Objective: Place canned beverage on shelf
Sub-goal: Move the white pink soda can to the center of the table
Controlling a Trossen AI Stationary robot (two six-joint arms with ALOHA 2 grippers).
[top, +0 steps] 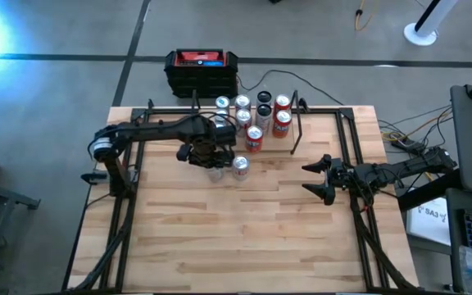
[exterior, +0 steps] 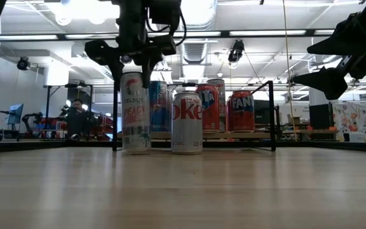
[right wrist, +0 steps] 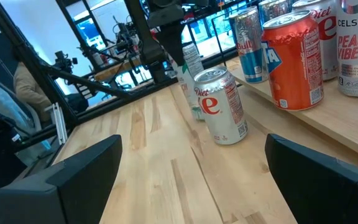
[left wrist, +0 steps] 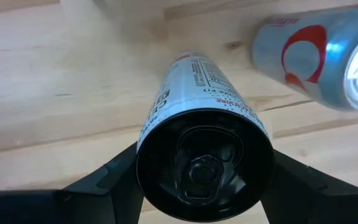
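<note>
The left gripper (exterior: 134, 60) is clenched on a tall white can (exterior: 136, 112) that stands on the bench (top: 244, 229), just in front of the shelf (exterior: 259, 134) near the far edge. A Diet Coke can (exterior: 187, 121) stands right beside it. The right gripper (top: 319, 180) hangs w/ fingers apart over the right side, holding nothing.

Tall slim white can (exterior: 136, 113), pink lettering, upright on the table, gripped near its top; dark lid, tab unopened. Silver Diet Coke can (exterior: 187, 122) stands just beside it. Shelf (exterior: 253, 134): light wood board, thin black posts, behind both cans, carrying several upright cans.
</note>
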